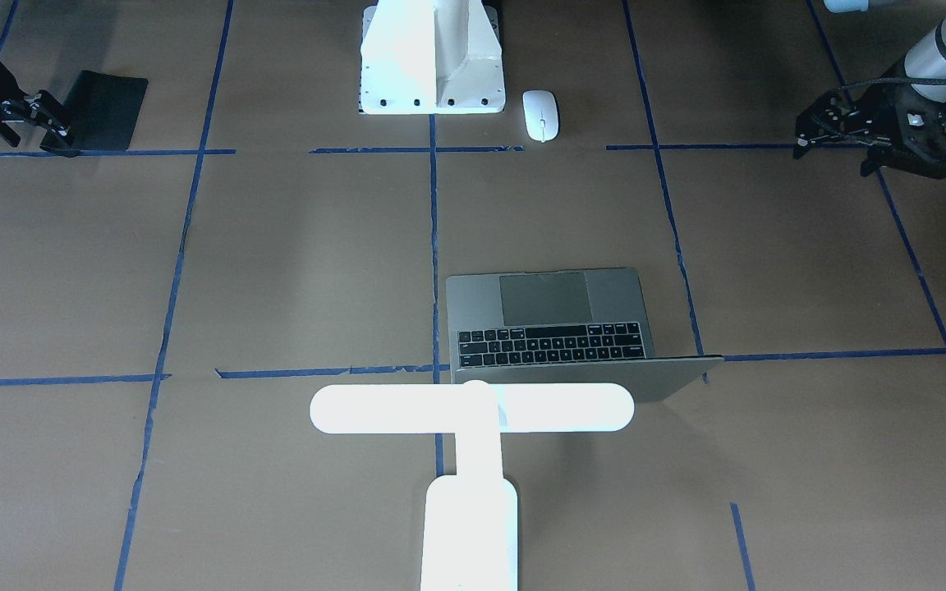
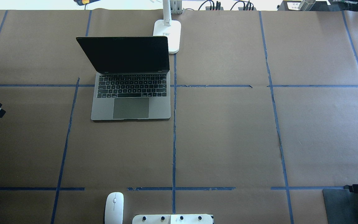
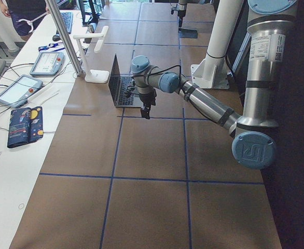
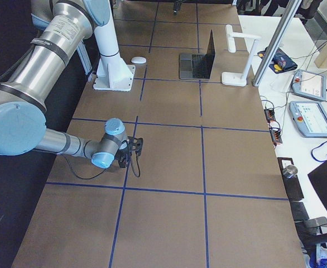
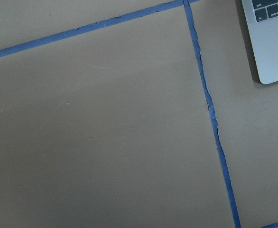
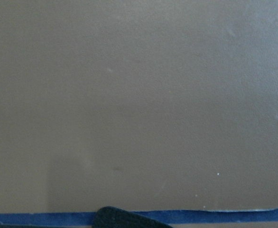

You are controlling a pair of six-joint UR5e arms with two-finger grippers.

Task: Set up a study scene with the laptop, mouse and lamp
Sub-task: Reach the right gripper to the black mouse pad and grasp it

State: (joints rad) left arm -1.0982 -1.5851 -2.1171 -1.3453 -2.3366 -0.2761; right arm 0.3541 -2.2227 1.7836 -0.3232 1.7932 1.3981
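On the brown, blue-taped worktop (image 2: 228, 140), the slim grey metal laptop (image 2: 131, 93) stood open toward the far edge, left of centre. The bright white T-shaped lamp (image 1: 473, 408) stood just beside its right rear corner. The right hand (image 1: 34, 119) sat at a flat black mat (image 1: 107, 103) near the robot-side right corner, the left hand (image 1: 810, 131) off the laptop's left. Both grippers were open. The small white oval mouse (image 2: 114, 207) lay at the robot-side edge.

UR emblem on a blue joint cap (image 3: 254, 150) of the left arm (image 3: 209, 106), white sticker (image 3: 268, 47) above, print unreadable
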